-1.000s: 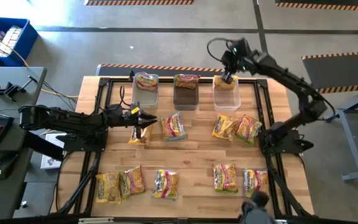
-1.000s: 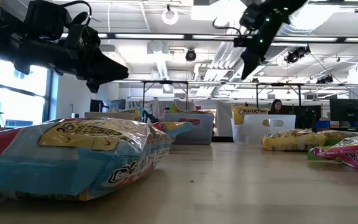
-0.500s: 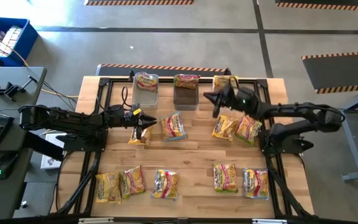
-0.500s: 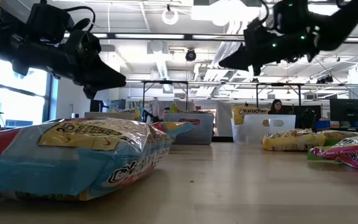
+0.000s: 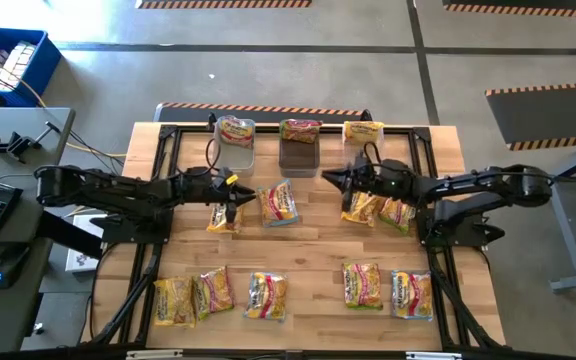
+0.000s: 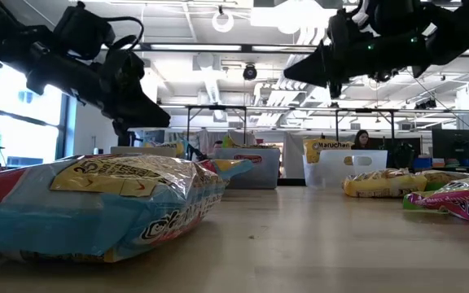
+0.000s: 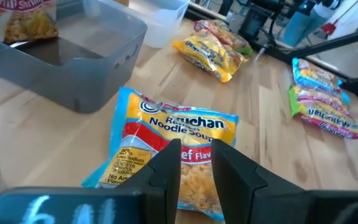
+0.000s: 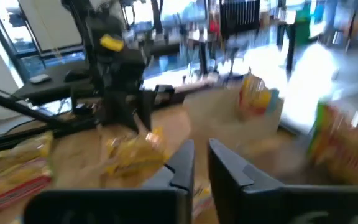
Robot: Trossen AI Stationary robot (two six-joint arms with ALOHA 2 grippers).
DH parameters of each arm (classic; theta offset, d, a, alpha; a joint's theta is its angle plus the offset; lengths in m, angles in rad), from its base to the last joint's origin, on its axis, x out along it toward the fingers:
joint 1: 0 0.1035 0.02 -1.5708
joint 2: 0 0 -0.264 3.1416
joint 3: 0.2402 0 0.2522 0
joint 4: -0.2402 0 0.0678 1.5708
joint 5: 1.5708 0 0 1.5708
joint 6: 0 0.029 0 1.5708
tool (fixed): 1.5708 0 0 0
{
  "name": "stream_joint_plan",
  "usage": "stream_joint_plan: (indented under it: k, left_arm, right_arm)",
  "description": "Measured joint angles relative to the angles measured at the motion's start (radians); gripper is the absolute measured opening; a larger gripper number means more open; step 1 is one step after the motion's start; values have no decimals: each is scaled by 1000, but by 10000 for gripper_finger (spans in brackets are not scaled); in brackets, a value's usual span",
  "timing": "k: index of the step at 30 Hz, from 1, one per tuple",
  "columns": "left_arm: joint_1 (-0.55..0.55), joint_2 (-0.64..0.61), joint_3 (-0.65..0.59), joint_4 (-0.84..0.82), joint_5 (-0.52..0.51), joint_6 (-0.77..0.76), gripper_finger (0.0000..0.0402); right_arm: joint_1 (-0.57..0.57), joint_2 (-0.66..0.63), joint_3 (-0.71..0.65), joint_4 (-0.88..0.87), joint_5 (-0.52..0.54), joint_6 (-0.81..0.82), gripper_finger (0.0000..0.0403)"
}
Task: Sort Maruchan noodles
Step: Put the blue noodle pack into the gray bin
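From above, nine flat crinkly yellow noodle packets (image 5: 279,204) lie loose on the wooden desk (image 5: 308,245), long axes mostly running front to back, and three more sit in the three rectangular plastic tubs (image 5: 299,153) along the far edge. The left claw (image 5: 230,192), narrowly parted and empty, partly hides one packet. The right claw (image 5: 332,177), narrowly parted and empty, hovers near the middle tub; its wrist view is blurred.

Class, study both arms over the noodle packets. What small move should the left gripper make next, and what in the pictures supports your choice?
Probably move the left gripper right and down onto the blue-edged packet. It hovers in the air to the left of that packet with its fingers slightly apart and holding nothing. The right gripper is also empty, in the air near the dark tub.
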Motion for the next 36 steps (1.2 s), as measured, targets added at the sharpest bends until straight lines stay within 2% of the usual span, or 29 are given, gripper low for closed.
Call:
stream_joint_plan:
  k: [4,7,11,15,19,23,28,36]
  left_arm:
    - [-5,60,1,49,-4,0,78]
    - [-26,124,1,149,-7,14,78]
    - [-49,209,1,303,-7,44,78]
    - [-55,278,0,426,13,52,71]
    - [-55,300,-3,439,27,54,50]
    - [-55,298,-36,502,27,54,28]
    - [-43,278,-90,587,27,30,9]
    - [-31,263,-105,589,19,10,1]
  right_arm:
    - [40,19,0,-85,5,162,89]
    - [77,75,2,-94,29,266,145]
    - [111,197,56,-93,68,398,212]
    - [120,352,152,-92,69,543,252]
    - [118,498,245,-114,47,711,266]
    - [118,605,316,-121,44,809,268]
    - [116,693,403,-136,31,864,268]
    - [115,794,508,-140,22,896,268]
